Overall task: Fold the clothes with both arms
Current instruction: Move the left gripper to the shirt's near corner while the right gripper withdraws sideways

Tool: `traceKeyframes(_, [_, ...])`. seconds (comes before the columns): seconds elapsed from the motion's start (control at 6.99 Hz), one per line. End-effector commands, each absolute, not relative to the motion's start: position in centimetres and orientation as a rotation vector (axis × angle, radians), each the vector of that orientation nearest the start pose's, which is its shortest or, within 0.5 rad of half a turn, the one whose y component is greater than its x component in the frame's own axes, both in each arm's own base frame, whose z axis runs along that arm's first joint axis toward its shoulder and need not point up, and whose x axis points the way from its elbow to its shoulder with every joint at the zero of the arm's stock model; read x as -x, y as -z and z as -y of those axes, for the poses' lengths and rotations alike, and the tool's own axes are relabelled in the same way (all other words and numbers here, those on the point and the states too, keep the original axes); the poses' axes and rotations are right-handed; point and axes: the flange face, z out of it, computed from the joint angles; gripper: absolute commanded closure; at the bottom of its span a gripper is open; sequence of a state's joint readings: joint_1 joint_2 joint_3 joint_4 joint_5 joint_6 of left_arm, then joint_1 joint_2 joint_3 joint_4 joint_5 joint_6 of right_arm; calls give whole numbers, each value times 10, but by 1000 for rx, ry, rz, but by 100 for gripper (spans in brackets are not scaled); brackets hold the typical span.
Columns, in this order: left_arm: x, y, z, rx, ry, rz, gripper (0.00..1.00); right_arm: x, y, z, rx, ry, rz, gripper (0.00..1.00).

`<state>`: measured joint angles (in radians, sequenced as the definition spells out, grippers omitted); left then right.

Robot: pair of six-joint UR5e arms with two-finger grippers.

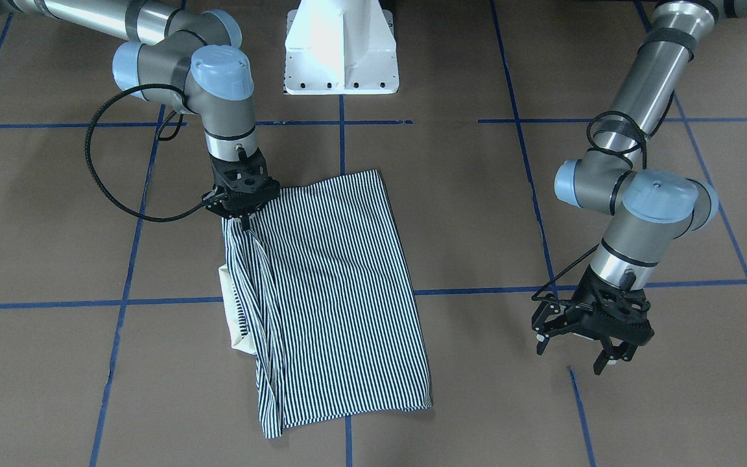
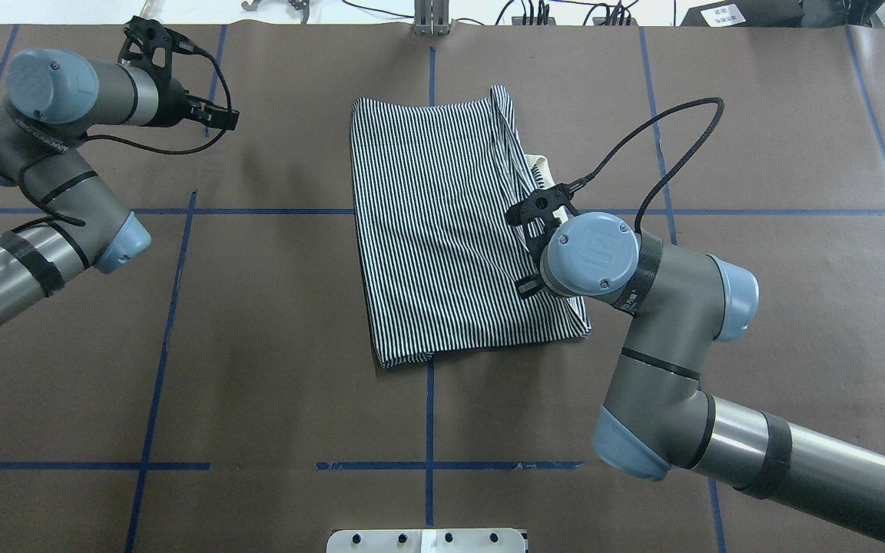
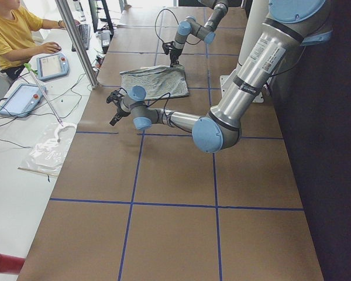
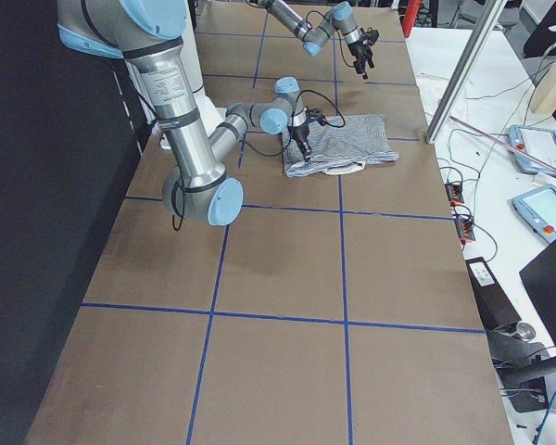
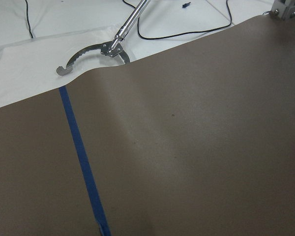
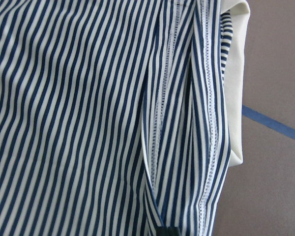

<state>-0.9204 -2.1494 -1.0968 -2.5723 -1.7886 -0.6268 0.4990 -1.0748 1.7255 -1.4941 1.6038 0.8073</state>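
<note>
right pincer (image 1: 244,219) pinches striped shirt (image 1: 338,285) at its robot-side corner.

The brown tabletop (image 2: 258,346) carries a grid of blue tape lines (image 2: 162,330); a white pedestal base (image 1: 341,48) stands at twelve o'clock in the front-facing view. At eleven o'clock in the left side view — a yellow-shirted operator (image 3: 9,29), with a teach pendant (image 3: 51,65) just beside.

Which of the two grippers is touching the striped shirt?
The right gripper: it pinches the folded edge of the striped shirt. The left gripper hangs open over the table, apart from the cloth.
</note>
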Motion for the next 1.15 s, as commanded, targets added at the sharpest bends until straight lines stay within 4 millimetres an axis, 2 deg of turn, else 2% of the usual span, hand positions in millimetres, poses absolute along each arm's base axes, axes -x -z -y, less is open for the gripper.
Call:
traceKeyframes(0.0, [-368,-430,668,-770,-142,-816,0,504,-311,429,-398,232,610,100])
traceKeyframes(0.43, [-369,-429,668,-770,-145,-816,0,481,-347,415,-359,187,585,100])
traceKeyframes(0.57, [-369,-429,668,-770,-145,-816,0,481,-352,412,-349,176,580,100])
traceKeyframes(0.72, [-369,-429,668,-768,-145,-816,0,490,-354,405,-338,166,582,24])
traceKeyframes(0.86, [-369,-429,668,-768,-145,-816,0,489,-346,405,-348,164,596,0])
traceKeyframes(1.0, [-370,-428,667,-769,-146,-820,0,476,-335,417,-362,137,612,0])
